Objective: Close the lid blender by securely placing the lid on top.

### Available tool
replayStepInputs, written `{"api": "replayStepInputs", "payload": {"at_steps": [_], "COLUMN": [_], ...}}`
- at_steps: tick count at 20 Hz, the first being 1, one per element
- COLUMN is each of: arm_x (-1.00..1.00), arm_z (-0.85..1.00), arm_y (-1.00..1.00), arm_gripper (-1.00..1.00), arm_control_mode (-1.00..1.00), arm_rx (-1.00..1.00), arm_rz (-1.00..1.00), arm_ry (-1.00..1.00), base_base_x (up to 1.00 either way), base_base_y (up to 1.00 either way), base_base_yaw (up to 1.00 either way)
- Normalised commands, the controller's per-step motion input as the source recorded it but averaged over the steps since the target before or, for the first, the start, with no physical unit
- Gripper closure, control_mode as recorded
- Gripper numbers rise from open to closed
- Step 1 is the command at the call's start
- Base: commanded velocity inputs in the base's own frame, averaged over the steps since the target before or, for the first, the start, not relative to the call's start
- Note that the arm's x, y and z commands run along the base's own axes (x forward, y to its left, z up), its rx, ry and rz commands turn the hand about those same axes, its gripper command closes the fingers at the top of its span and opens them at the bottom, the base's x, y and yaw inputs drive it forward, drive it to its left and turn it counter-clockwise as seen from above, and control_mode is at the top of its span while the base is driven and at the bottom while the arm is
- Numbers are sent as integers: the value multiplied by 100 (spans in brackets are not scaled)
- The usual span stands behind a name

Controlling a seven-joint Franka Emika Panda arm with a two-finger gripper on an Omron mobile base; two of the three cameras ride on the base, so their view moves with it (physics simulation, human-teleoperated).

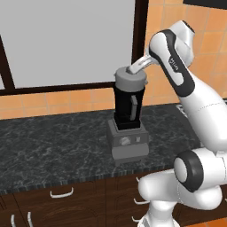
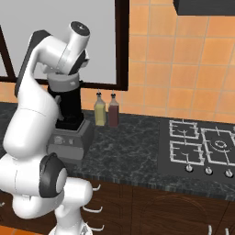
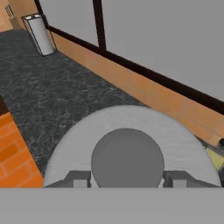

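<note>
no readable text, arm marking (image 1: 174,63) too blurred

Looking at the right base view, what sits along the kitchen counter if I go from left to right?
Blender with the lid on top, held by the robot's hand → yellowish bottle → dark red bottle → gas hob.

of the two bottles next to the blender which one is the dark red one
The dark red bottle is the one farther from the blender, toward the stove; the yellowish bottle stands between them.
</note>
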Motion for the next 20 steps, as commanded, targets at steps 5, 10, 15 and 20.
{"api": "replayStepInputs", "payload": {"at_steps": [5, 10, 15, 20], "arm_x": [0, -1, 0, -1], "arm_z": [8, -11, -6, 0], "arm_y": [10, 1, 1, 9], "arm_gripper": [100, 100, 100, 100], "arm_control_mode": [-100, -100, -100, -100], "arm_rx": [0, 0, 0, 0], "arm_rz": [0, 0, 0, 0], "arm_ry": [0, 0, 0, -1], "base_base_x": [0, 0, 0, 0], "base_base_y": [0, 0, 0, 0], "base_base_yaw": [0, 0, 0, 0]}}
